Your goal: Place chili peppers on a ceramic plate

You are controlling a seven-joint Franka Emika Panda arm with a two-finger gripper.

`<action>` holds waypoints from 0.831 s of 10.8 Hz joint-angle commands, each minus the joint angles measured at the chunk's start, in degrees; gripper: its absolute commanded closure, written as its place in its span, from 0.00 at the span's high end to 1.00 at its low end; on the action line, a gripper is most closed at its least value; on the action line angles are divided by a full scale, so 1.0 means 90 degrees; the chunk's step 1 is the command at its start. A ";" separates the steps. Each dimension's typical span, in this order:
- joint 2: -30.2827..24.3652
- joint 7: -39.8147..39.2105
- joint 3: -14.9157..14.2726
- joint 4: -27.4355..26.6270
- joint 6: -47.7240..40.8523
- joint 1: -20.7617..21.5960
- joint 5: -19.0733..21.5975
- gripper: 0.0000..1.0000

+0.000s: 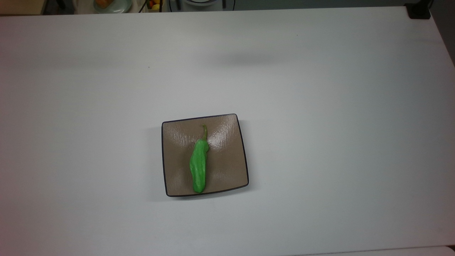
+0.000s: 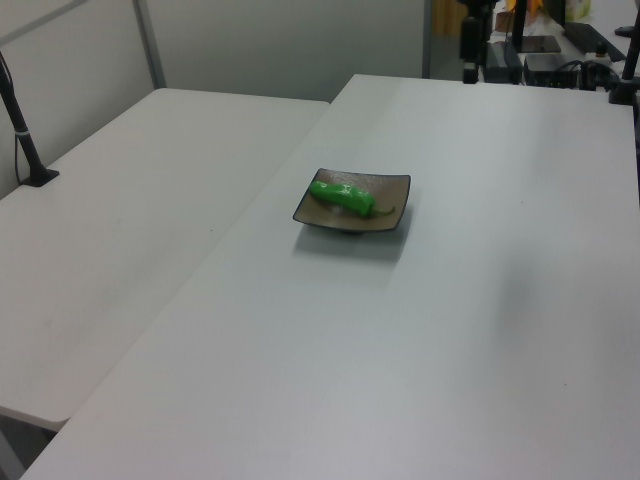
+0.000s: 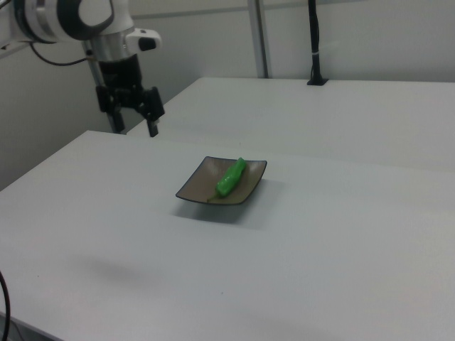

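You are seeing the pepper [image 1: 198, 170] lying on the plate [image 1: 227, 160] while the gripper [image 3: 136, 128] is hanging above the counter [image 1: 320, 142], fingers [image 3: 152, 128] spread, gripping nothing.

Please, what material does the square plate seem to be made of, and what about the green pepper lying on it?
The ceramic plate looks like glazed ceramic: glossy tan-brown, with bright reflections and a thin dark rim. The chili pepper has a very bright, even green, wrinkled skin with a slight shine; it could be a plastic model or real, and the look alone does not settle it.

a lab: bare white tables [image 2: 150, 200], robot arm [image 3: 64, 18], cabled equipment [image 2: 545, 60].
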 commanded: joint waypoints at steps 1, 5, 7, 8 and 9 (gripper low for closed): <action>-0.0481 0.0108 -0.0034 -0.0923 0.0467 0.0290 -0.0031 1.00; -0.0432 0.0137 -0.0034 -0.1247 0.1525 0.0319 -0.0011 1.00; -0.0422 0.0177 -0.0034 -0.1256 0.1486 0.0319 -0.0011 1.00; -0.0422 0.0186 -0.0034 -0.1247 0.1515 0.0319 -0.0011 1.00; -0.0422 0.0176 -0.0034 -0.1256 0.1515 0.0319 -0.0011 1.00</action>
